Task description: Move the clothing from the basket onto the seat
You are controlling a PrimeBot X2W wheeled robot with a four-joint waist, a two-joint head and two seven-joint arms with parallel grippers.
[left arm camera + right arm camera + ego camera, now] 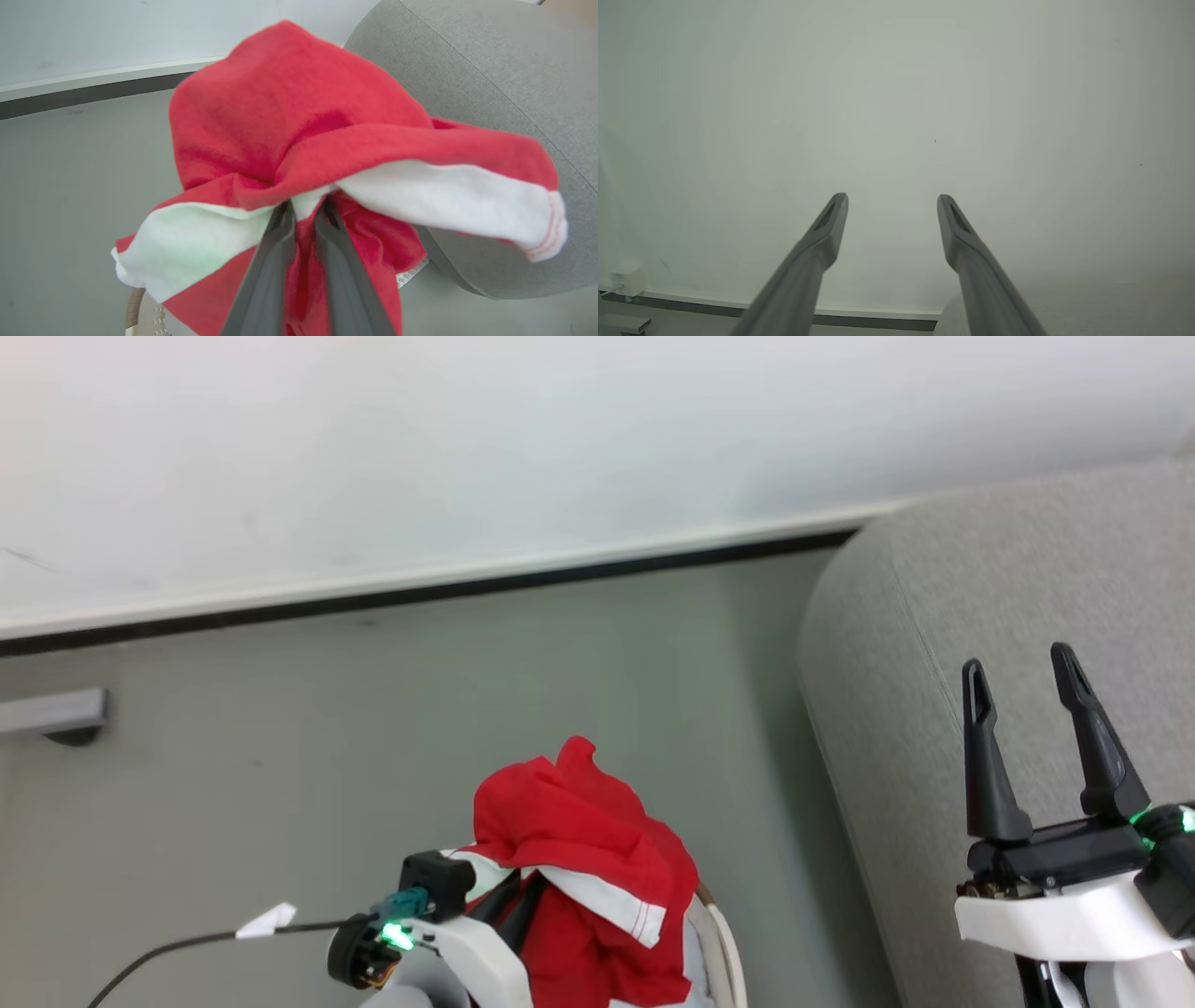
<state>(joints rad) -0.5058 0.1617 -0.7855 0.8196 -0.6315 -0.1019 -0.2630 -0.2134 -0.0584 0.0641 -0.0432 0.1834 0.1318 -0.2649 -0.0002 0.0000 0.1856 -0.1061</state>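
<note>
The pale wall (467,429) and the grey floor (373,709) take up the far and left of the scene. On your right the seat (980,616) curves round. Its rounded edge is near the load and its top is bare, which is where the garment has to go.

The clothing (579,840) is bunched in the air above the basket (726,943). Its red folds and white bands droop to both sides because it is pinched at one gathered point rather than spread. It does not touch the seat, and you cannot tell whether its lower end clears the basket. The basket's rim shows just below and right of the cloth, close beside the seat's edge.

Your left gripper (306,207) is clamped narrow on the clothing, its fingers buried in the fabric. Your right gripper (1019,663) hangs over the seat, fingers spread and holding nothing, clear of the path. By my judgement the lift is still going on, and the carry rightward over the seat comes next.
</note>
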